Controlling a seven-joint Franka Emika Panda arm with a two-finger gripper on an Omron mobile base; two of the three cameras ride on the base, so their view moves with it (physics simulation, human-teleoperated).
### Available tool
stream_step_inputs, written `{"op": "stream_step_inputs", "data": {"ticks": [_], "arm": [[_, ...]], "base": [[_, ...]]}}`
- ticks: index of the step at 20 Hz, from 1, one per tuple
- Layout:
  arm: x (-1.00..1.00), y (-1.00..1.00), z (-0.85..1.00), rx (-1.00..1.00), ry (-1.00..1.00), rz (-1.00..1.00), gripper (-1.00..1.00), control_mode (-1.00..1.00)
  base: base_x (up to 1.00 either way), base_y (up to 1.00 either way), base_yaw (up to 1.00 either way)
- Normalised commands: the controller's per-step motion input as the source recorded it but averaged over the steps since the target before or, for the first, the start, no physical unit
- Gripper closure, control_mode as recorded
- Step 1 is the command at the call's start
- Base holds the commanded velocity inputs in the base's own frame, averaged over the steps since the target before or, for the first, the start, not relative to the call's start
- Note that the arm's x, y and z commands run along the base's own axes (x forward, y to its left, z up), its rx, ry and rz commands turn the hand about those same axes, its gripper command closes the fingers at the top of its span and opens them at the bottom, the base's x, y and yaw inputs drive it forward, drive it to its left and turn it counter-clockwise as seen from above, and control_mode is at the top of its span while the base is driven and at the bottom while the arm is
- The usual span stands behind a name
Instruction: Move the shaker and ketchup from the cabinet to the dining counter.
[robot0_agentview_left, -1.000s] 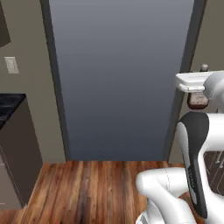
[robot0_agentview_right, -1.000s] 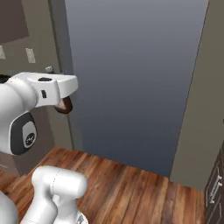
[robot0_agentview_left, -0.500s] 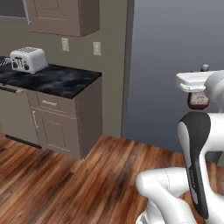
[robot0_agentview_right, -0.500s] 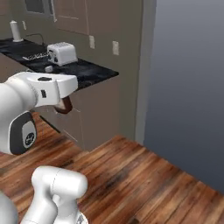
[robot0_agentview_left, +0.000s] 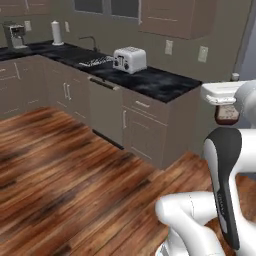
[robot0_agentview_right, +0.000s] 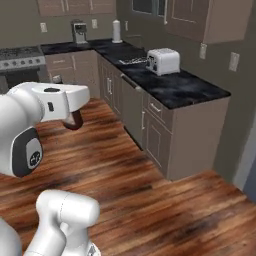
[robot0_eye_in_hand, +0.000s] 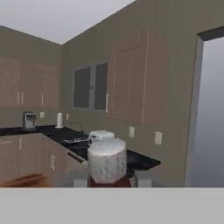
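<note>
My gripper (robot0_agentview_left: 226, 111) is raised at chest height and shut on the ketchup (robot0_agentview_left: 226, 115), a small dark reddish-brown bottle with a pale label. The right base view has the ketchup (robot0_agentview_right: 75, 121) hanging under the white hand, held by the gripper (robot0_agentview_right: 75, 116). In the hand view the ketchup (robot0_eye_in_hand: 107, 161) fills the gap of the gripper (robot0_eye_in_hand: 110, 178), pale cap in front and red at the bottom. Brown wall cabinets (robot0_agentview_left: 177, 17) (robot0_agentview_right: 210, 19) (robot0_eye_in_hand: 131, 78) hang above the worktop, doors shut. The shaker and the dining counter are out of view.
A black marble worktop (robot0_agentview_left: 160, 84) on brown drawer units runs along the wall, carrying a white toaster (robot0_agentview_left: 130, 59) (robot0_agentview_right: 162, 61). A sink, paper roll and coffee machine stand further along. Wooden floor (robot0_agentview_left: 65, 175) lies wide in front. A doorway edge (robot0_eye_in_hand: 205, 109) is at right.
The whole picture has swung: the base has turned from a grey doorway to the kitchen worktop with the toaster. The gripper has kept the same hold on the ketchup.
</note>
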Motion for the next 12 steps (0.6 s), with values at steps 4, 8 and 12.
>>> {"op": "stream_step_inputs", "data": {"ticks": [4, 8, 12], "arm": [[0.0, 0.0, 0.0, 0.0, 0.0, 0.0, 1.0, 1.0], [0.0, 0.0, 0.0, 0.0, 0.0, 0.0, 1.0, 1.0], [0.0, 0.0, 0.0, 0.0, 0.0, 0.0, 1.0, 1.0]], "base": [[0.0, 0.79, 0.6], [0.0, 0.74, 0.6], [0.0, 0.54, 0.6]]}}
